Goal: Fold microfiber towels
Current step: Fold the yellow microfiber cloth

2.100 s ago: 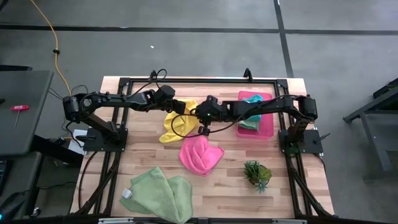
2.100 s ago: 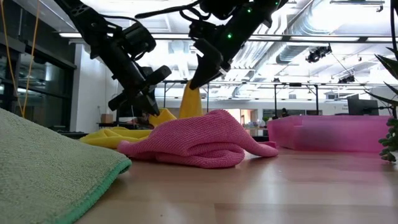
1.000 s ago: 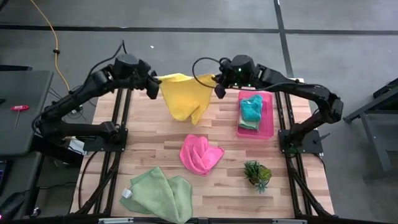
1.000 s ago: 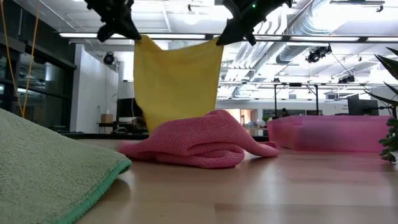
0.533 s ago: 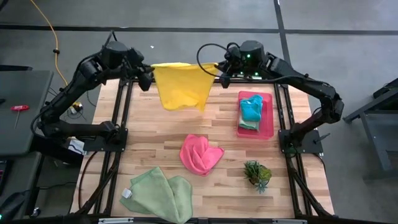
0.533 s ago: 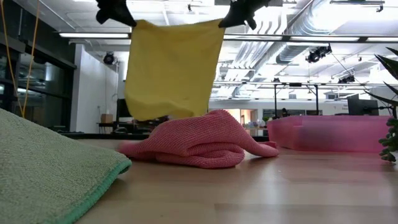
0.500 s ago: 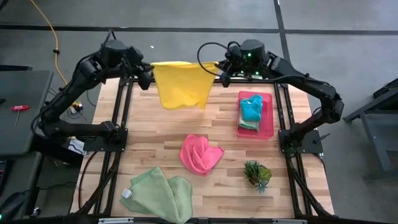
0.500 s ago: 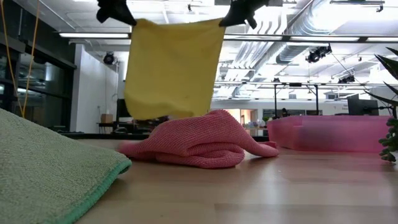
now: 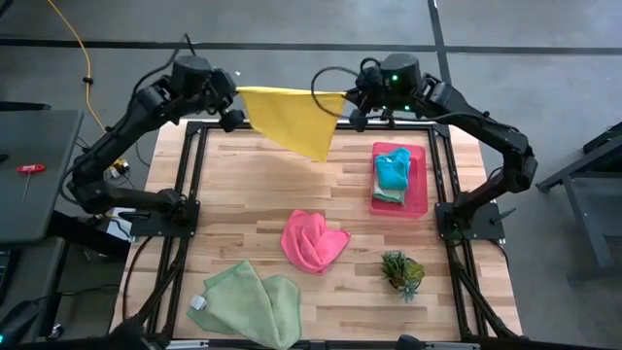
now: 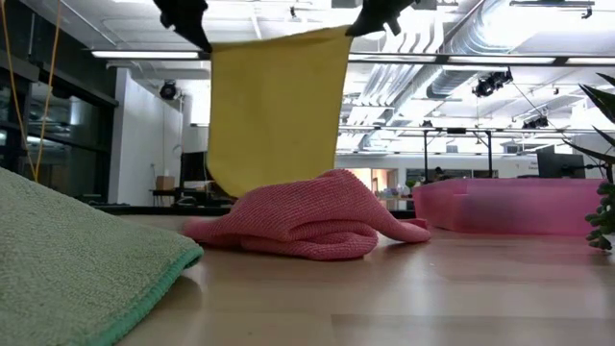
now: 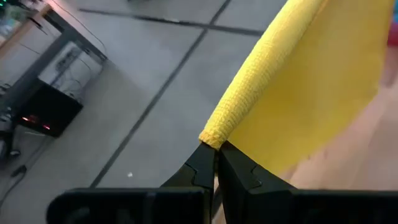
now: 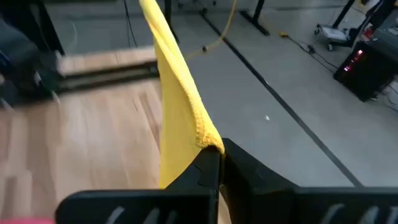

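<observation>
light: bright, even, from my ceiling strip lights [image 10: 240, 55] | shadows: soft on table [image 9: 243, 194] | blur: right wrist view smeared toward 9 o'clock | low view: green towel [image 10: 77, 259] at 8 o'clock out of focus

Pink plastic tray [image 9: 417, 191] lying near the wooden table's [image 9: 233, 204] right edge, small spiky green plant [image 9: 401, 271] standing nearer the front.

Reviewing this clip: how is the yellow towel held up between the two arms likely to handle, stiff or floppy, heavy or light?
Probably floppy: the yellow towel hangs as a loose sheet from two corners pinched by the left gripper and right gripper. Likely light, since small corner pinches carry it. Its fuzzy weave suggests it should not slip easily.
</observation>
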Motion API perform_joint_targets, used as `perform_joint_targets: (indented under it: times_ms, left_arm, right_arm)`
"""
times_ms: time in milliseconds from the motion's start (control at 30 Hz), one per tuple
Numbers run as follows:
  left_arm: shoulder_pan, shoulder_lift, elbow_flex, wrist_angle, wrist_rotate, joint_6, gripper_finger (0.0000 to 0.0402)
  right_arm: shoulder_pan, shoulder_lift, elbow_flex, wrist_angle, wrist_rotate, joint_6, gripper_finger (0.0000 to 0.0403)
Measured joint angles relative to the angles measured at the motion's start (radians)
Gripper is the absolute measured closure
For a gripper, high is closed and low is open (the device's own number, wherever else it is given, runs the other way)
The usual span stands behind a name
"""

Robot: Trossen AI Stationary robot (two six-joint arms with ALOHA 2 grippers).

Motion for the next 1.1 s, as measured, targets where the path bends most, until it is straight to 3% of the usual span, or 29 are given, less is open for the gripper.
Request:
perform_joint_targets:
  times_ms: [467,667,933,1100]
  left_arm:
    - [-0.022,0.012,-0.072,0.029,0.06,-0.089,0.0401]
    - [0.014,0.023,-0.072,0.099,0.074,-0.09,0.0401]
    - [0.056,0.119,-0.068,0.13,0.123,-0.086,0.0401]
    - [0.072,0.193,0.017,0.121,0.099,-0.07,0.0401]
  right_arm:
    - [-0.031,0.009,0.0,-0.051,0.028,0.003,0.0403]
    - [-0.091,0.012,0.0,-0.046,-0.021,0.002,0.0403]
    - [-0.16,0.026,0.0,-0.038,-0.063,-0.001,0.0403]
    - [-0.173,0.056,-0.001,0.014,-0.048,-0.026,0.0403]
